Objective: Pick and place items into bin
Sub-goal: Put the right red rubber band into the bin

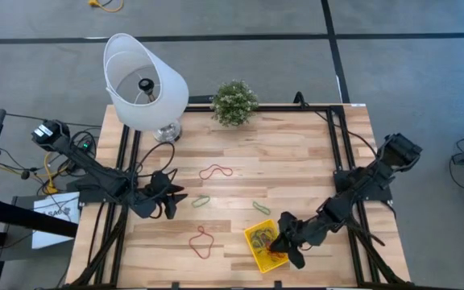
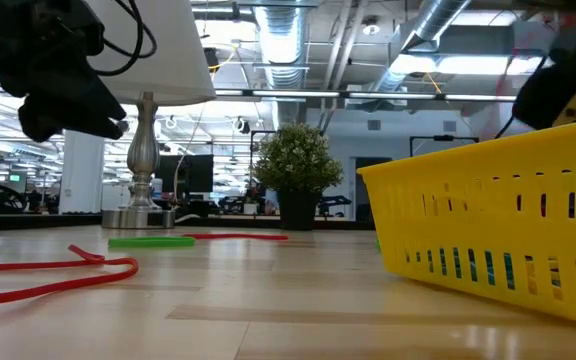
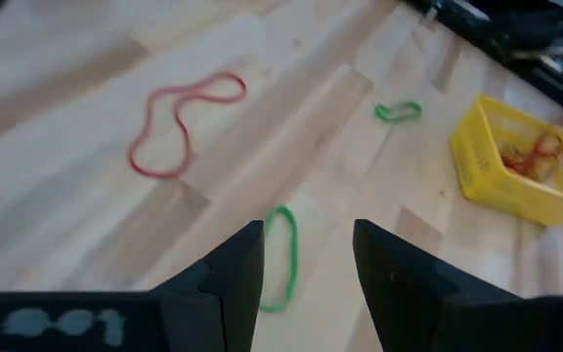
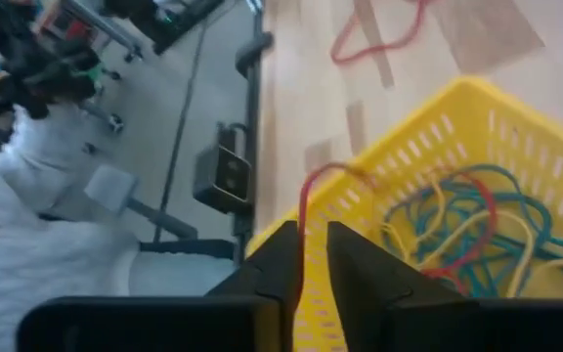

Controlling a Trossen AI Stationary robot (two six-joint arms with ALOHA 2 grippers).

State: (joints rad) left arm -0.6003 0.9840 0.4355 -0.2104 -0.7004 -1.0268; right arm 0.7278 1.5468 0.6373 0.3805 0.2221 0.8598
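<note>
A: Where do we have the right gripper point(image 1: 290, 251)?

B: We see it over the yellow bin point(image 1: 255, 241) at the near right part of the worktop point(image 1: 296, 161). In the right wrist view its fingers point(image 4: 283, 256) stand a narrow gap apart, with a red loop point(image 4: 306, 200) running up between them and arching over the bin's rim. We cannot tell whether they pinch it or have let it loose.

A: And what lies in the bin?

B: A tangle of loops point(image 4: 467, 235): red, yellow, grey-blue and green, heaped on its floor.

A: The left gripper point(image 1: 170, 203)?

B: It hangs low over the left half of the worktop, fingers point(image 3: 238, 269) spread apart and holding nothing. A green loop point(image 3: 281, 256) lies on the wood ahead of their tips.

A: What do we count outside the bin?

B: In the high view, a red loop point(image 1: 215, 171) near the middle, a second red one point(image 1: 202, 240) toward the near edge, and two small green ones, one ahead of the left gripper and the other just beyond the bin's far corner, apart from it.

A: Anything else on the worktop?

B: A white lampshade lamp point(image 1: 142, 82) at the far left and a small potted plant point(image 1: 234, 102) beside it.
</note>
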